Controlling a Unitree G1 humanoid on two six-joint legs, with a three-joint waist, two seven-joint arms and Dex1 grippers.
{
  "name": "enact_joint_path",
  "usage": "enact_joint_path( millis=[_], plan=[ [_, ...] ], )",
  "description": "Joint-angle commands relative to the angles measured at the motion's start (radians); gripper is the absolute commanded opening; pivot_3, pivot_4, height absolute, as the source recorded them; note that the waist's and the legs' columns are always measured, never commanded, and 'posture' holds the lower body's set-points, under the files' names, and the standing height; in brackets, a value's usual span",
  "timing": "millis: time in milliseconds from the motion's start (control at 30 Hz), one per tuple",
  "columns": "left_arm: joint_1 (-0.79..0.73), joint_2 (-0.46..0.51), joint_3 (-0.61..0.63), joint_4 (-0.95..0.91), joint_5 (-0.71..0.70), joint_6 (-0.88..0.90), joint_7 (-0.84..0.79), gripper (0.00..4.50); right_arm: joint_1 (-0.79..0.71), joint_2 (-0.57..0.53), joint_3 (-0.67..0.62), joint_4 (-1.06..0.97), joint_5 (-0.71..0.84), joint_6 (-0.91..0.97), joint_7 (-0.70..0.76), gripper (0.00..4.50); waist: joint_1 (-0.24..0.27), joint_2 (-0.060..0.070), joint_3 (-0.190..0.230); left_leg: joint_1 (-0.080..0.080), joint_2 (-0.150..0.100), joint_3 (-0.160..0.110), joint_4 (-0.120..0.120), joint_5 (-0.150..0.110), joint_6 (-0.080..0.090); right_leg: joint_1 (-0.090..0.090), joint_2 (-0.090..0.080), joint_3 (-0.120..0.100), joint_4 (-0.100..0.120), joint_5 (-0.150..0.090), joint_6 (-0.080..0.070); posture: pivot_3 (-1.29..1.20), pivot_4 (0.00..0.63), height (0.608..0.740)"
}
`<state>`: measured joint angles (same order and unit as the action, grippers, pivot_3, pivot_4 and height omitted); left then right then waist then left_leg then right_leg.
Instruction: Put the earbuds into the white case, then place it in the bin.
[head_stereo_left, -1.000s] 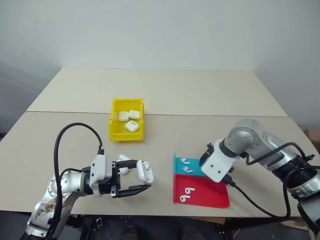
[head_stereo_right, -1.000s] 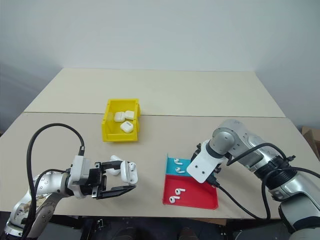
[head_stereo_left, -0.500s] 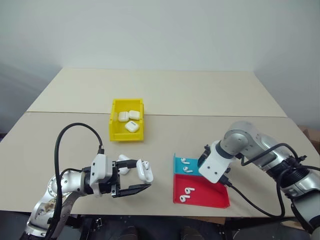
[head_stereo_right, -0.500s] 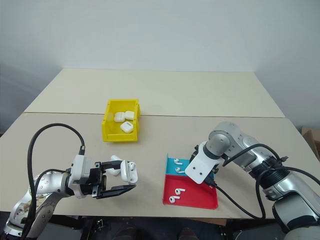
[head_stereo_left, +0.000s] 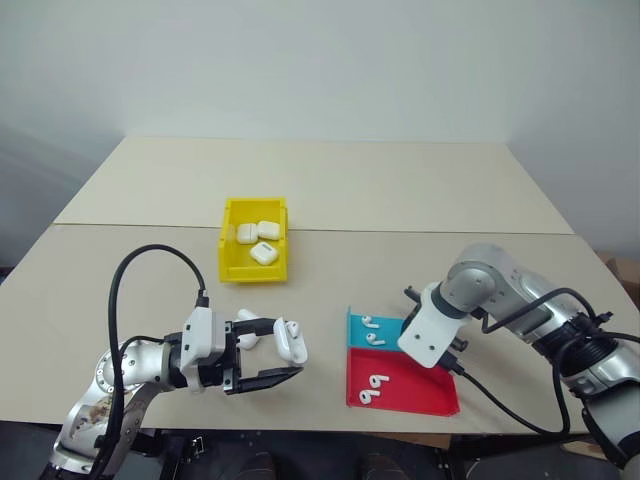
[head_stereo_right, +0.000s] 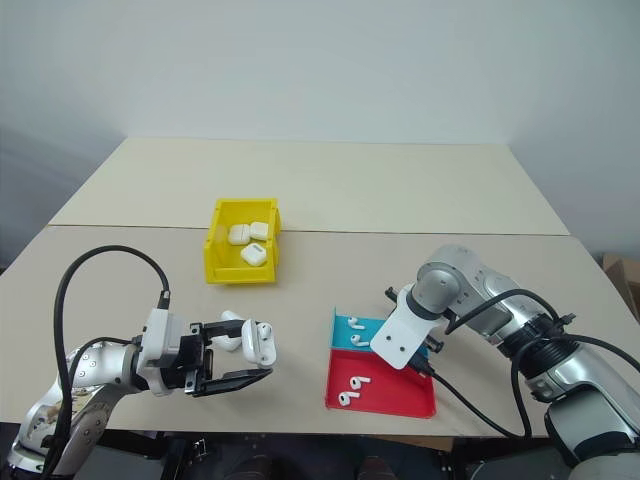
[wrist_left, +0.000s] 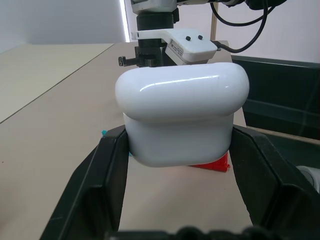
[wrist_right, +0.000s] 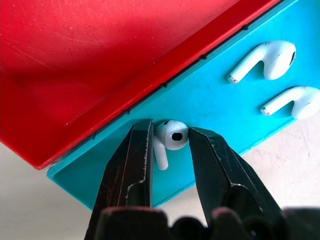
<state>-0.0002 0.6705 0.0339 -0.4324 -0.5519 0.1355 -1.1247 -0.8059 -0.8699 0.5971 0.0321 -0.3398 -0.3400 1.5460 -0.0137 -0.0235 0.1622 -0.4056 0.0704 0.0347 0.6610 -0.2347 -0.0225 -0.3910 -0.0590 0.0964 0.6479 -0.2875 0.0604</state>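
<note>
The right hand points steeply down over the blue tray, its two black fingers closing around one earbud that lies near the tray's edge beside the red tray; the fingers flank the bud's rounded head, but contact on both sides cannot be told for sure. Two more earbuds lie further along the same tray, well apart from the fingers, and another pair sits in the red tray. The earbud looks very light, hard and glossy, so it is likely to slip or squirt out if pinched on the curved head alone; a hold across the head close to where the stem begins, with gentle pressure, seems safest. The left hand is clamped on the case above the worktop, gripping the lower body and leaving the lid free. The case is stiff, smooth and rounded, so it could twist in the grip when an earbud is pressed in. The bin stands further back, with three cases already inside.
</note>
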Motion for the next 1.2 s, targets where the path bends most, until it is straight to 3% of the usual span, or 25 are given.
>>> enact_joint_path(
  millis=[33,200,333,700,900,1000,1133,1200],
  plan=[
    [-0.014,0.003,0.006,-0.033,-0.01,-0.007,0.003,2.76,0.002,-0.001,-0.011,-0.008,0.0,-0.01,0.015,1.52,0.0,0.0,0.0,0.0,0.0,0.0,0.0,0.0,0.0,0.0,0.0,0.0,0.0,0.0,0.0,0.0,0.15,0.74],
    [-0.012,0.003,0.008,-0.034,-0.01,-0.008,0.005,2.76,-0.002,-0.001,-0.006,0.007,-0.008,-0.03,0.011,1.52,0.0,0.0,0.0,0.0,0.0,0.0,0.0,0.0,0.0,0.0,0.0,0.0,0.0,0.0,0.0,0.0,0.15,0.74],
    [-0.01,0.002,0.009,-0.035,-0.009,-0.009,0.008,2.76,0.002,0.001,-0.008,0.01,-0.01,-0.034,0.005,0.7,0.0,0.0,0.0,0.002,0.0,0.0,0.0,0.0,0.0,0.002,0.0,0.0,0.0,0.0,0.0,0.0,0.15,0.74],
    [-0.026,-0.009,0.008,-0.046,-0.03,0.004,0.024,2.76,0.007,0.009,-0.043,-0.01,0.018,0.032,-0.002,0.7,0.0,0.0,0.0,0.002,0.0,0.0,0.0,0.0,0.0,0.002,0.0,0.0,0.0,0.0,0.0,0.0,0.15,0.74],
    [-0.104,-0.05,0.0,-0.073,-0.092,0.055,0.068,2.76,-0.006,0.004,-0.249,-0.115,0.214,0.366,-0.032,0.7,0.001,0.0,0.0,0.001,0.0,0.0,0.0,0.0,0.0,0.002,0.0,0.0,0.001,0.0,0.0,0.0,0.15,0.74],
    [-0.151,-0.069,-0.012,-0.093,-0.121,0.09,0.095,2.76,0.031,-0.019,-0.411,-0.232,0.344,0.623,-0.079,0.7,0.006,0.0,0.0,0.0,0.0,-0.001,0.0,0.0,0.0,0.002,0.0,-0.001,0.0,0.0,0.0,0.0,0.15,0.74],
    [-0.211,-0.089,-0.022,-0.117,-0.169,0.147,0.127,2.76,0.08,0.005,-0.657,-0.419,0.609,1.005,-0.176,0.7,0.011,0.0,0.0,-0.001,0.0,-0.002,0.0,0.0,0.0,0.001,0.0,-0.001,0.0,0.0,0.0,0.0,0.15,0.74],
    [-0.255,-0.106,-0.028,-0.117,-0.204,0.183,0.148,2.76,0.095,0.071,-0.816,-0.487,0.809,1.19,-0.256,0.7,0.012,0.0,0.0,-0.001,0.0,-0.002,0.0,0.0,0.0,0.001,0.0,-0.001,0.0,0.0,0.0,0.0,0.15,0.74]
  ],
)
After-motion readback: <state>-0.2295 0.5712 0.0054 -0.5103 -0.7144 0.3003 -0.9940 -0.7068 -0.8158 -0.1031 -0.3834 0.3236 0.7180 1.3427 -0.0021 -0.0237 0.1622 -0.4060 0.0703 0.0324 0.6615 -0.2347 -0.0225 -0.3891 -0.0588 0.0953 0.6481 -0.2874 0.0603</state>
